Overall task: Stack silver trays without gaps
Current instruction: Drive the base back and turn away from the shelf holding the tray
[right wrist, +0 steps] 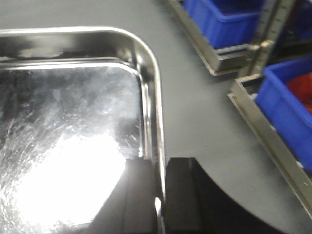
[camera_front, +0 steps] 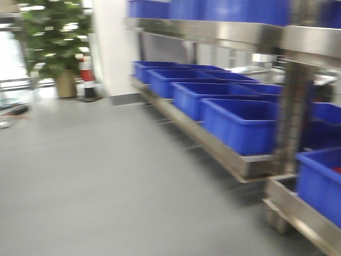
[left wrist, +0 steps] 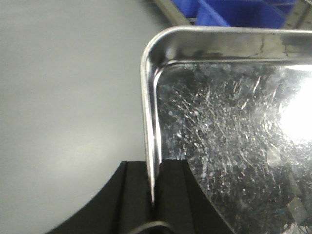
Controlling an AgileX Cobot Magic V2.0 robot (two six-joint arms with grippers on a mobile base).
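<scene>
My left gripper [left wrist: 153, 183] is clenched on the left rim of the silver tray [left wrist: 229, 122], low in the left wrist view. My right gripper [right wrist: 162, 183] pinches the opposite rim. I judge it is one tray, slung between both arms with its length running gripper to gripper, above the grey floor [camera_front: 106, 186]. The steel rack [camera_front: 240, 160] of blue bins [camera_front: 234, 120] lies ahead-right. Any stack to set it on is lost in blur.

Blue bins [camera_front: 240, 125] sit in a row on the low steel shelf [camera_front: 256, 165] above the grey floor [camera_front: 106, 186].
</scene>
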